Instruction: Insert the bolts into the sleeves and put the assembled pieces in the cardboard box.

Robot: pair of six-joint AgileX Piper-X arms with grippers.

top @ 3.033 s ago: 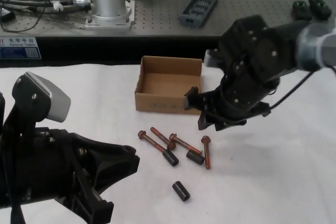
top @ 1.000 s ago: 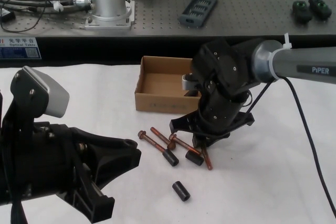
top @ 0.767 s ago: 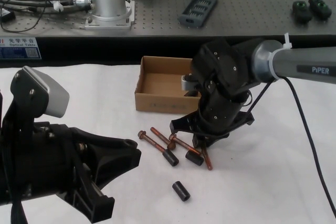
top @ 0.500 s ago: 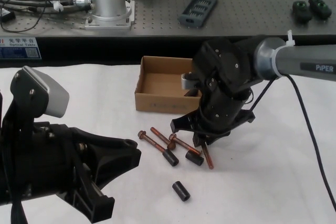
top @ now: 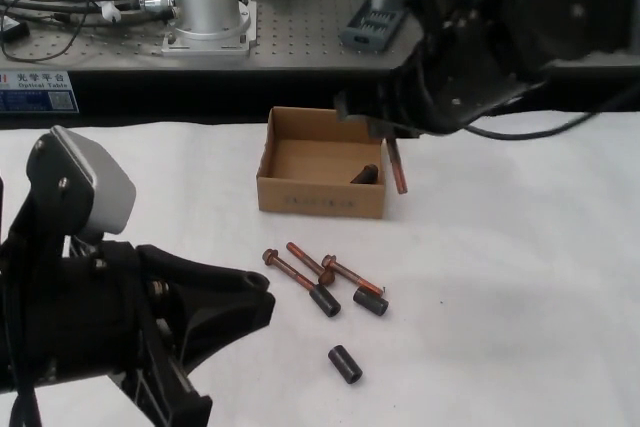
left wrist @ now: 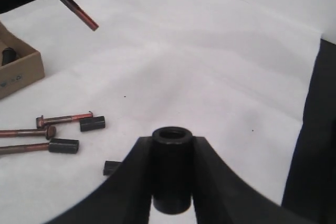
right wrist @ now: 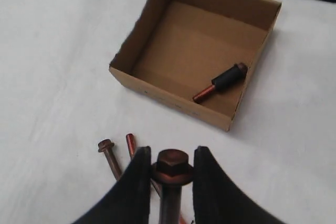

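At the lower middle of the left wrist view, the left gripper (left wrist: 172,144) is closed on an upright black sleeve (left wrist: 171,179); in the high view that arm's dark body covers the grasp. The right wrist view shows the right gripper (right wrist: 171,153) clamped just under a bolt (right wrist: 171,169) head. In the high view the shank hangs by the right end of the cardboard box (top: 320,209). One assembled piece (right wrist: 220,82) lies inside the box. Three loose bolts (top: 305,259) and three loose sleeves (top: 345,364) lie on the desk (top: 520,297).
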